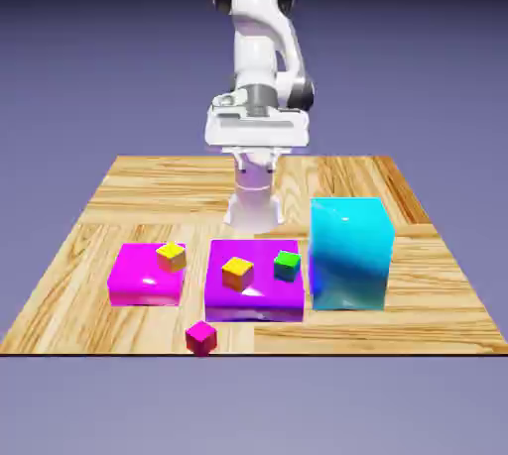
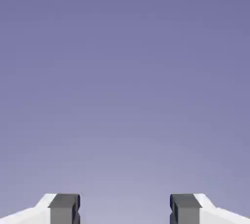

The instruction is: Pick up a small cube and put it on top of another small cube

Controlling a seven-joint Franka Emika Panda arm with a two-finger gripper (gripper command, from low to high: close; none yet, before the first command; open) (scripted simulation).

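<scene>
- Far on the exterior view's left, the left magenta block point(image 1: 145, 275) lies flat on the surface point(image 1: 89, 245), and the yellow cube point(image 1: 171, 256) sits on its right rear part. That's the stacking target.
- Next along, right at the front edge of the surface, sits the pink cube point(image 1: 201, 337), alone on the wood just in front of the gap between the two magenta blocks. This is the one to pick up, and nothing touches it yet.
- Middle now: the second magenta block point(image 1: 254, 292) carries an orange cube point(image 1: 237, 273) and a green cube point(image 1: 288, 265). Both are decoys, best left alone.
- Behind them the arm point(image 1: 256, 56) stands tall near the middle of the surface, well apart from every cube.
- Over on the right, a tall cyan block point(image 1: 349, 253) stands beside the second magenta block. It is clear of the likely path.
- In the hand view, the end effector point(image 2: 125, 209) is released, its fingertips point(image 2: 64, 208) spread wide with only the blue-violet backdrop between them. It holds nothing and points away from the surface.
- The step in hand, as I judge it, is the approach: tip the hand to face down, bring it forward over the pink cube, and line the fingers up with two flat sides.
- Descend straight, since the cube sits close to the edge and a sideways nudge could push it off.
- Close only once the tips straddle the cube evenly, then lift high enough to clear the left magenta block before heading for the yellow cube.
</scene>
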